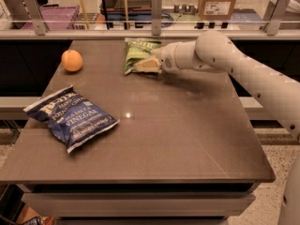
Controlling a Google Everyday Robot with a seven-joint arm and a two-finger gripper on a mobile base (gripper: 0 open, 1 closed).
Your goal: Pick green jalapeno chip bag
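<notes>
The green jalapeno chip bag (137, 52) lies flat at the far middle of the table, crinkly green with a pale top edge. My gripper (146, 65) reaches in from the right on the white arm (220, 55). It sits low over the bag's near right corner and covers part of it, and seems to touch it. The bag rests on the table.
A dark blue bag lettered "VINEGAR" (70, 116) lies at the front left of the brown table (187, 135). A round orange fruit (71, 60) sits at the far left. A railing with posts (156, 6) runs behind the table's far edge.
</notes>
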